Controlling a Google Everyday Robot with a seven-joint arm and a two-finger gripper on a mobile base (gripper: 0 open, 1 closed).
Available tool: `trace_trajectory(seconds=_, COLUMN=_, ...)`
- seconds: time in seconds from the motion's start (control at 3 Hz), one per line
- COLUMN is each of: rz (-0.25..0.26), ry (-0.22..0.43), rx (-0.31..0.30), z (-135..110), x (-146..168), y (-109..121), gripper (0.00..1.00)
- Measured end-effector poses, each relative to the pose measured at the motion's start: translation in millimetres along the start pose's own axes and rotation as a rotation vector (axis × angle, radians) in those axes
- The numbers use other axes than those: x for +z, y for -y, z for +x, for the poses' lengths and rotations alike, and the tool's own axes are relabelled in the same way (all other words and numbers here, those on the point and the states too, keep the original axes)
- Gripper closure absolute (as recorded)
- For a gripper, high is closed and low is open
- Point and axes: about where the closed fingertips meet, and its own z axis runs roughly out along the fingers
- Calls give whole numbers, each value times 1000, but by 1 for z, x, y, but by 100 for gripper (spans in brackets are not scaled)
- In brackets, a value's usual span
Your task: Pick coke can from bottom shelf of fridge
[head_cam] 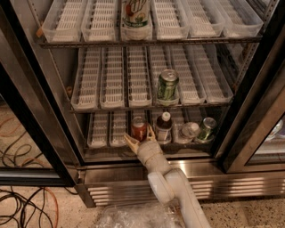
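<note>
Item, nearest: one sheet of crumpled clear plastic (133, 217) is lying on the speckled floor, with a tangle of black and orange cables (26, 207) trailing off at the left edge. One white arm (187, 200) is rising from the lower edge, slanting up and leftward over the vented steel base of the fridge (111, 174), its ribbed wrist crossing the door sill. One gripper (138, 133) is reaching into the front of the bottom shelf (100, 130); its two tan fingers (131, 142) are spreading apart in a V and flanking the coke can (139, 127), gripping nothing, and whether either is touching the can cannot be told. The coke can, one count, is standing upright at the shelf's front, in the lane just left of centre. Beside it to the right, one dark bottle with white cap (164, 128) is standing upright; next, one pale clear bottle (189, 131) is leaning over; furthest right, one green can (206, 129) is standing upright. Middle tier: a second green can (168, 85) is standing upright in a white lane tray. Top tier: one container with a white, green and red label (136, 13) is sitting cut off by the upper edge. Tiers counted: three.
</note>
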Motion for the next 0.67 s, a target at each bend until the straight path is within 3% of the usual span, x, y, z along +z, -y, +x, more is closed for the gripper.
trace_trajectory(seconds=0.67, rz=56, ry=-1, rx=14, z=5, x=25, y=17, gripper=37)
